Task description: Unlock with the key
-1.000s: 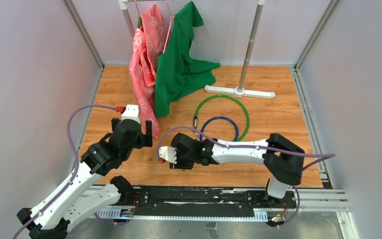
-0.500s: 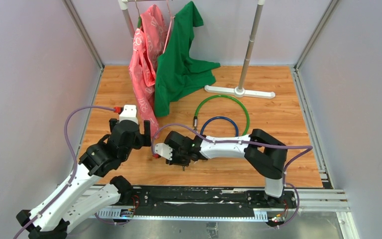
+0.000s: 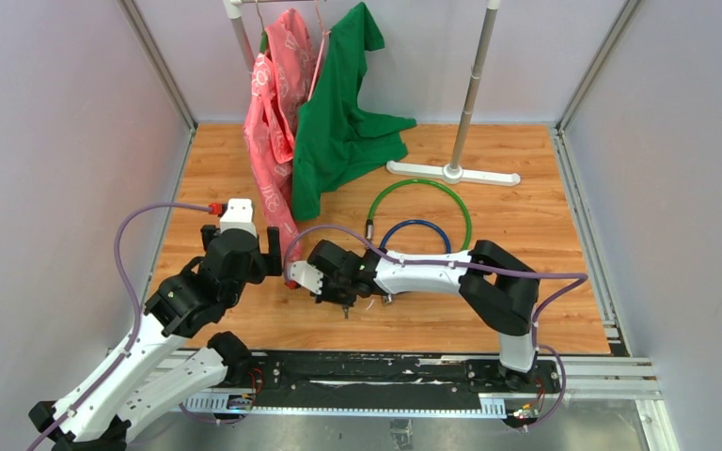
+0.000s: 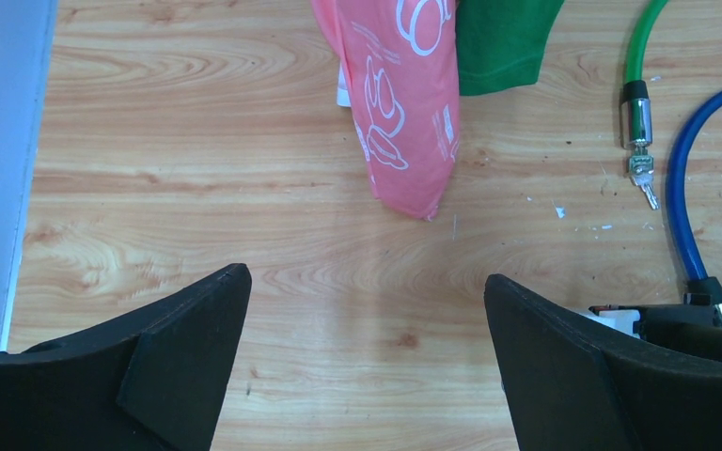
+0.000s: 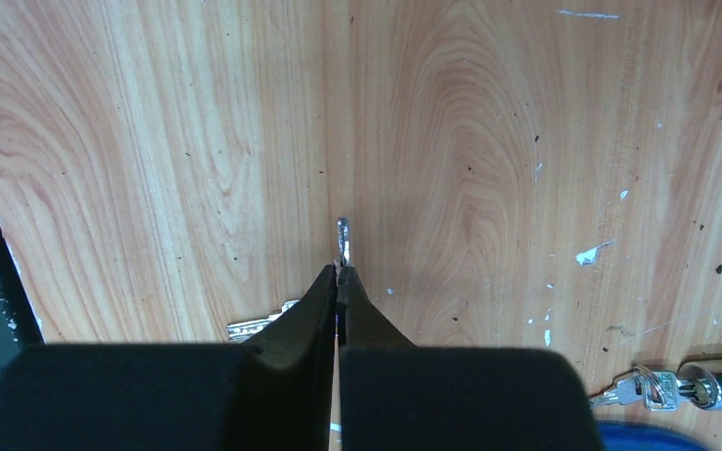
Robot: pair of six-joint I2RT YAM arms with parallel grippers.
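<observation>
The right pincer (image 5: 338, 273) is clamped on a key (image 5: 342, 235).

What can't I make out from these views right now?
- Right wrist view: the key shows only its tip; the shut right pincer hides its head.
- Same view: a second key is half covered by a finger.
- Top and left wrist views: the body of the blue cable lock is behind the right arm.
</observation>
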